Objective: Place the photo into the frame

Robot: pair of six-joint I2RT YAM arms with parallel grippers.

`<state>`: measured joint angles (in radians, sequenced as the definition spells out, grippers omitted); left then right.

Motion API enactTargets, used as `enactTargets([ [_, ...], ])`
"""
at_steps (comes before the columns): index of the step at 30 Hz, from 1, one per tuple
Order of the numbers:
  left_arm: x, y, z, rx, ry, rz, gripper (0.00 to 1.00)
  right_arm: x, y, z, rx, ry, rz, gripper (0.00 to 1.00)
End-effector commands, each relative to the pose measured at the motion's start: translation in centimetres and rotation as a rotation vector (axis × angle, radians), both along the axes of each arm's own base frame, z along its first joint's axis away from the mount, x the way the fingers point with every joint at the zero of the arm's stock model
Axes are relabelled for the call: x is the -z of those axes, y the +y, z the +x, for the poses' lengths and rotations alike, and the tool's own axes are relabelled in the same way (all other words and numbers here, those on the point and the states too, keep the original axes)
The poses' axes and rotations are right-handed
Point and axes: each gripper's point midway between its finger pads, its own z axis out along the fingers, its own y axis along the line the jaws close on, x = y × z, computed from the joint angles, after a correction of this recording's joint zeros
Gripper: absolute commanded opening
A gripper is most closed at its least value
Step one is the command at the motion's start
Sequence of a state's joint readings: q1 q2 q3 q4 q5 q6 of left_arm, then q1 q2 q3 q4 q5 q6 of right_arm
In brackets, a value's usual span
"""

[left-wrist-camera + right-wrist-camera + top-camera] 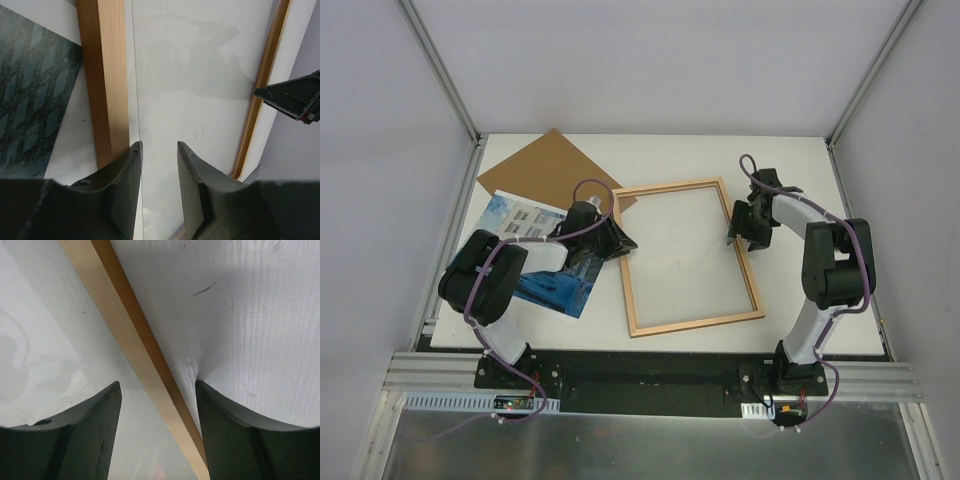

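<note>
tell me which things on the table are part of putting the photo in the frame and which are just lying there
Part of the job:
the photo
the frame
the left gripper
the right gripper

Just lying about:
the plain brown board, behind the photo and the frame

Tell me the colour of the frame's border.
Orange-brown wood, around a clear pane; the frame shows best in the top view.

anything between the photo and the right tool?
Yes, the frame. In the top view it lies flat between the photo on the left and the right tool, whose open jaws straddle its right rail.
</note>
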<state>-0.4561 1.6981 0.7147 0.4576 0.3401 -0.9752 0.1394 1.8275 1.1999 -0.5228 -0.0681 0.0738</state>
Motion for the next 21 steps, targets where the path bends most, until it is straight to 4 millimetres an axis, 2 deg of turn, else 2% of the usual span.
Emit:
enactTargets([
  [1,-0.7,0.8,0.6,0.013,-0.022,0.037,0.34,-1.9,0.5,0.6,-0.012,-0.074,0.025,0.64],
  [8,-0.9,1.4,0.6,0.017,-0.028,0.071,0.35,-1.9,0.7,0.4,-0.012,-0.077,0.036,0.65],
  [16,-2.8,2.2,1.3,0.021,-0.061,0.124,0.38,-2.2,0.7,0.5,-0.008,-0.09,0.04,0.65],
  [21,-3.2,2.9,1.4,0.013,-0.056,0.139,0.38,-2.3,0.8,0.6,-0.009,-0.092,0.042,0.65],
])
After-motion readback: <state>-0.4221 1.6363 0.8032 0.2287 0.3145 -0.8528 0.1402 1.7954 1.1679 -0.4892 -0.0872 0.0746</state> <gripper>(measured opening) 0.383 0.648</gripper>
